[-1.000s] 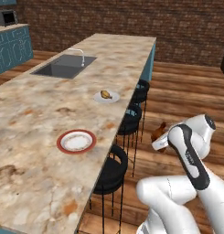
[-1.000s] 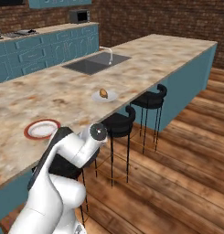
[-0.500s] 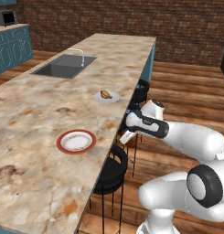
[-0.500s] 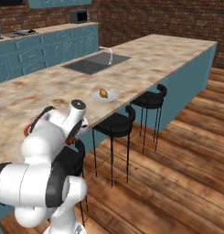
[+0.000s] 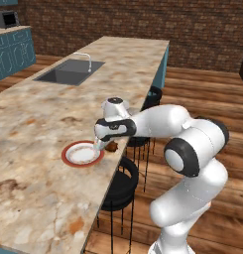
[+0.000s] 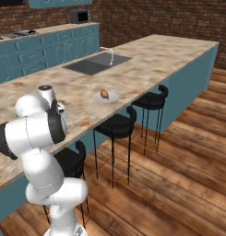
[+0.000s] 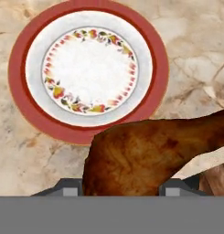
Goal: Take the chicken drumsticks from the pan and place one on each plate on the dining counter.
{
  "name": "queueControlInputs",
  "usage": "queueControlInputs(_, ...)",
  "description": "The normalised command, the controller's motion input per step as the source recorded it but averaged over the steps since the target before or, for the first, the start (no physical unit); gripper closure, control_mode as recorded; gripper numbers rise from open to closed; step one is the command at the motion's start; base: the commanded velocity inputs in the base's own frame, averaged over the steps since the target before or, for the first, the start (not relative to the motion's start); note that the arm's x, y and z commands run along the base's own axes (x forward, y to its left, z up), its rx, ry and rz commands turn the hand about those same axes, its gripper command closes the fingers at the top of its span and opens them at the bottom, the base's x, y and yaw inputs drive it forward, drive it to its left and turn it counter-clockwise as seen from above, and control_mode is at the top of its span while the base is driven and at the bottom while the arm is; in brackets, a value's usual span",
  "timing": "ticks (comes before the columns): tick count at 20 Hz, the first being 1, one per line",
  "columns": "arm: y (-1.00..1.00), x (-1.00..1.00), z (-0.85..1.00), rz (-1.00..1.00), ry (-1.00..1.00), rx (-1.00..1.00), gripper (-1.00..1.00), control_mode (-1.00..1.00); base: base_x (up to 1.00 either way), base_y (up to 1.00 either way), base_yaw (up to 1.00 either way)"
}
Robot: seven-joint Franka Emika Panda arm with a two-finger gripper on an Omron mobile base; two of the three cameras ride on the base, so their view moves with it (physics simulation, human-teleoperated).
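Note:
My gripper [image 5: 102, 144] hangs low over the dining counter [image 5: 43, 114], just right of a white plate with a red-brown rim [image 5: 83, 154]. It is shut on a brown chicken drumstick [image 5: 112, 146]. In the hand view the drumstick [image 7: 150, 157] sits between my fingertips [image 7: 67, 187], with my gripper [image 7: 121, 187] beside the bare plate [image 7: 88, 68] and above the counter's edge. A second plate [image 6: 105, 97] farther along the counter [image 6: 169, 50] carries another drumstick [image 6: 104, 94]. The pan is out of view.
A built-in sink [image 5: 68, 74] with a faucet [image 5: 86, 59] lies beyond the plates. Black bar stools [image 6: 114, 126] line the counter's near edge over the wooden floor [image 6: 179, 175]. Teal wall cabinets [image 6: 45, 50] stand at the back.
The arm has swung from beside the stools leftward over the counter, carrying the drumstick down to the right side of the near plate.

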Motion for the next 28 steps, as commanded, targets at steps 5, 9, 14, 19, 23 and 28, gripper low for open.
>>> queueControlInputs(5, 0.89, 0.67, -0.37, 0.0, -0.08, -0.14, 1.0, -1.0, 0.0, 0.0, 0.0)
queueControlInputs(9, 0.75, 0.49, -0.46, 0.0, -0.17, -0.06, 1.0, -1.0, 0.0, 0.0, 0.0)
queueControlInputs(14, 0.51, 0.36, -0.54, 0.0, -0.1, -0.02, 1.0, -1.0, 0.0, 0.0, 0.0)
queueControlInputs(19, -0.03, 0.18, -0.65, 0.0, -0.15, 0.02, 1.0, -1.0, 0.0, 0.0, 0.0)
queueControlInputs(23, -0.55, 0.34, -0.73, 0.0, -0.14, 0.15, 1.0, -1.0, 0.0, 0.0, 0.0)
queueControlInputs(28, -0.93, 0.01, -0.1, -0.03, -0.08, 0.33, -1.0, -1.0, 0.0, 0.0, 0.0)
